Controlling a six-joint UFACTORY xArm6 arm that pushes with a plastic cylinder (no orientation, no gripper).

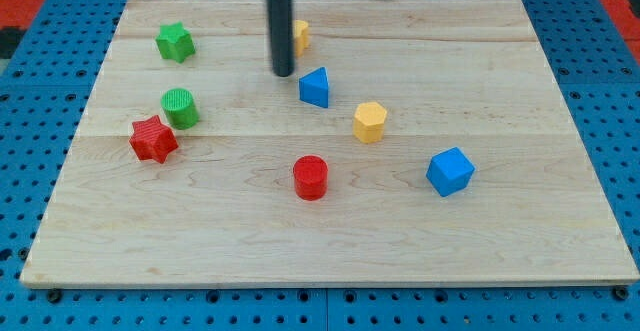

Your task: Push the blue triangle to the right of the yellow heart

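Camera view shows my tip (283, 73), the lower end of the straight dark rod, resting on the pale wooden counter (500, 261) just to the view's left of the blue plastic triangle (315, 87), close to it but, as far as I can tell, not quite touching. There are no fingers on this arm, only the rod, so nothing is held or clamped. The small yellow plastic heart (300, 36) sits just above the triangle, toward the view's top, and the rod hides its left part. The triangle lies below it and only slightly to the view's right.

Judging from this layout, the step in hand is the push itself, and contact is about to begin. To do it well, I would meet the triangle squarely on its side toward the view's bottom, low and centred, so it slides instead of spinning off the rod. The push should carry it mostly toward the view's top and a little to the right, ending just below and to the right of the heart. The rod passes near the heart, so a path that drifts upward too early risks nudging it. The yellow hexagonal block (369, 121) lies to the lower right, so a push angled downward could run the triangle into it.
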